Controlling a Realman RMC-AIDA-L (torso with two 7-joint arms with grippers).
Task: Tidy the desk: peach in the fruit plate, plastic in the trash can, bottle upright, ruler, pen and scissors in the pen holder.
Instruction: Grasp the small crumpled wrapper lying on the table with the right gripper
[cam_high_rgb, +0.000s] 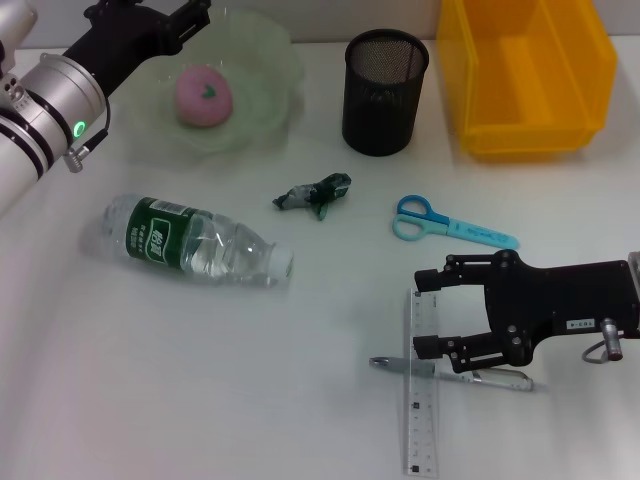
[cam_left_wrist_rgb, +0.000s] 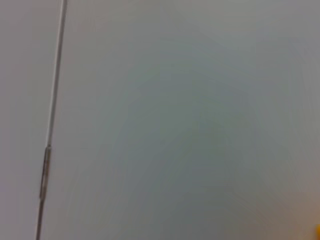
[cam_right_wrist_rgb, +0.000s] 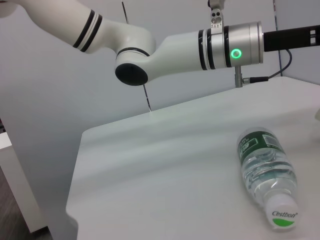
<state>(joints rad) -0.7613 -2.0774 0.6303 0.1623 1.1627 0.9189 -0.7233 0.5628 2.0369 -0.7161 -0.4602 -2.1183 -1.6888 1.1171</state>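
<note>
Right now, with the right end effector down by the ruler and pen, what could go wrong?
The pen lies across the ruler, so the open right end effector closing there may catch both or flick one away. The bottle lies on its side and could roll if bumped. The left end effector hangs at the fruit plate rim and might tip it.

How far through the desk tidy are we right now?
Done: the peach sits in the fruit plate, with the left gripper above the plate's far edge. In hand: the right gripper is open over the ruler and pen, gripping nothing yet. Left: the plastic on the table, the bottle on its side, and the scissors outside the pen holder.
</note>
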